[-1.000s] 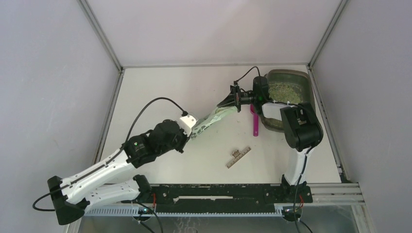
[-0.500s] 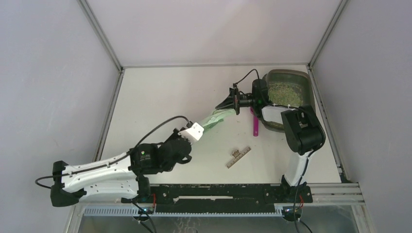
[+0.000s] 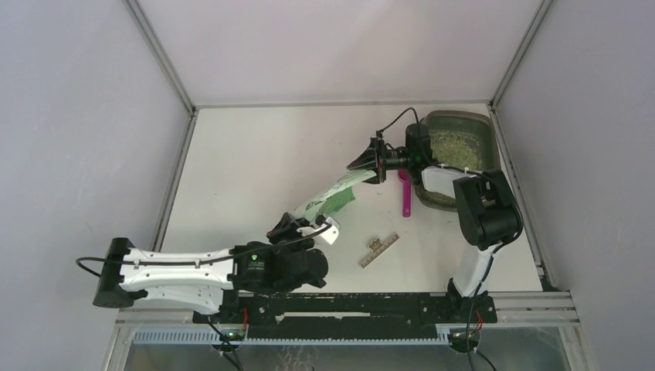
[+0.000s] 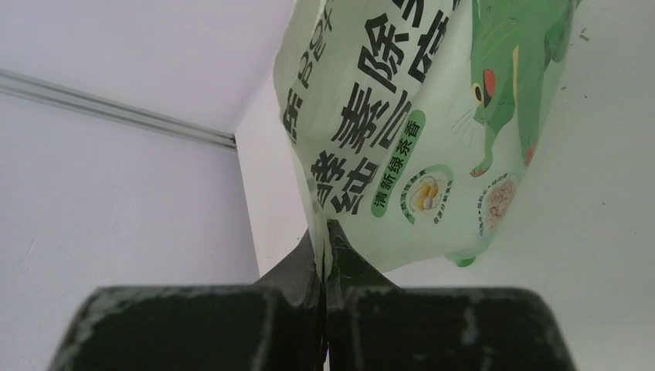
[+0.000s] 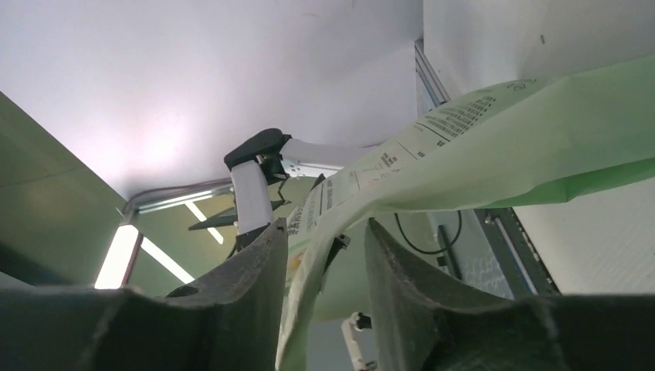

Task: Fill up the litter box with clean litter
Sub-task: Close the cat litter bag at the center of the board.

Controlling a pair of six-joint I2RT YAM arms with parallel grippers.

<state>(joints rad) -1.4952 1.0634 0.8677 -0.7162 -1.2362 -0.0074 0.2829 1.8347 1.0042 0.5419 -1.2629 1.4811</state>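
Note:
The litter box (image 3: pixel 485 127) sits at the far right of the table, with pale clean litter (image 3: pixel 454 147) inside it. A light-green printed bag (image 3: pixel 328 197) hangs stretched between my two grippers. My left gripper (image 3: pixel 287 224) is shut on the bag's lower edge; in the left wrist view the bag (image 4: pixel 432 116) rises from the pinched jaws of that gripper (image 4: pixel 323 232). My right gripper (image 3: pixel 361 164) is at the bag's upper end, left of the box. In the right wrist view its jaws stand apart, and the bag's edge (image 5: pixel 502 147) runs loosely through the gripper (image 5: pixel 324 232).
A magenta scoop (image 3: pixel 405 193) lies beside the litter box's left wall. A small tan strip (image 3: pixel 378 250) lies on the table near the front. Grey walls close in both sides and the back. A black rail (image 3: pixel 347 305) runs along the near edge.
My left gripper has turned and risen a little, taking the bag's lower end with it. My right gripper, shut on the bag before, has opened.

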